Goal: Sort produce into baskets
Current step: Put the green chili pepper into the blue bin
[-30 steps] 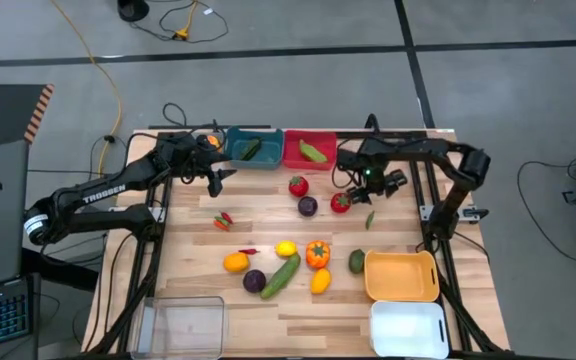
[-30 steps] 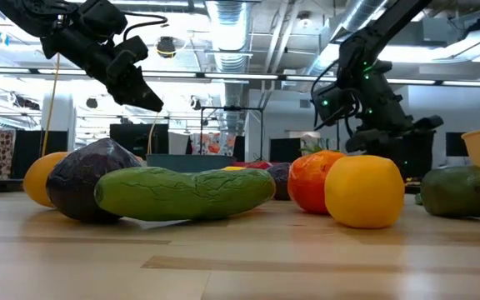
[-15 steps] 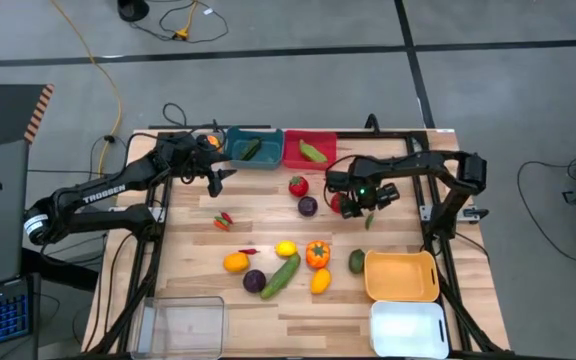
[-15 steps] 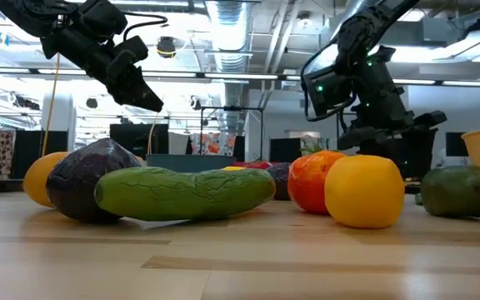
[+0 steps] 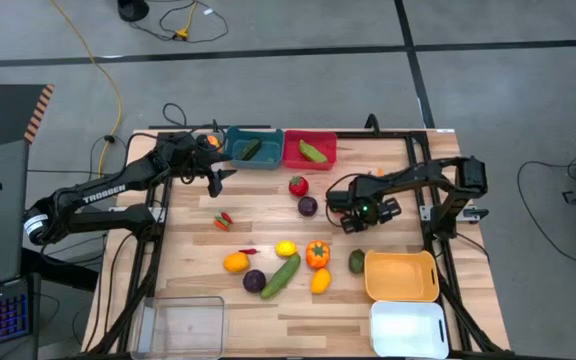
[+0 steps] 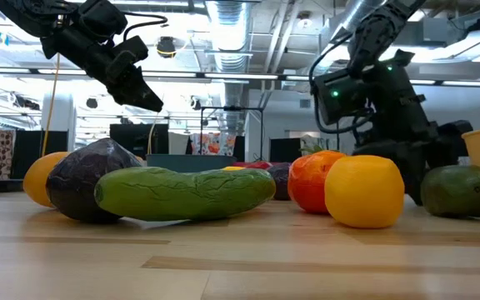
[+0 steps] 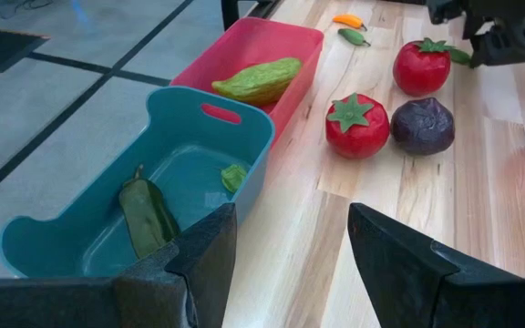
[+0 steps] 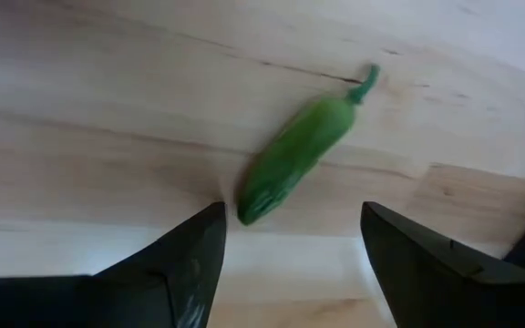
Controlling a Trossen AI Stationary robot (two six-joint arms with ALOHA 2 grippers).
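Right gripper [image 8: 290,251] has dropped lower since earlier frame, fingers spread over small green pepper [image 8: 301,160] on bench [image 5: 268,320] near right edge. Left gripper [image 7: 290,246] unchanged, spread, near teal basket [image 7: 244,137] at far edge. Remaining produce scattered mid-bench. Pale wood bench; grey floor, yellow cable [image 5: 108,75] beyond.

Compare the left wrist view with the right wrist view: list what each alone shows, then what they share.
Only the left wrist view shows the teal bin holding a dark green vegetable, the red bin with a light green one, two tomatoes, a purple piece, and the right gripper farther off. Only the right wrist view gives the green chili close up, lying on the wood between the right gripper's open fingers. Both show the wooden table and their own open dark fingers.
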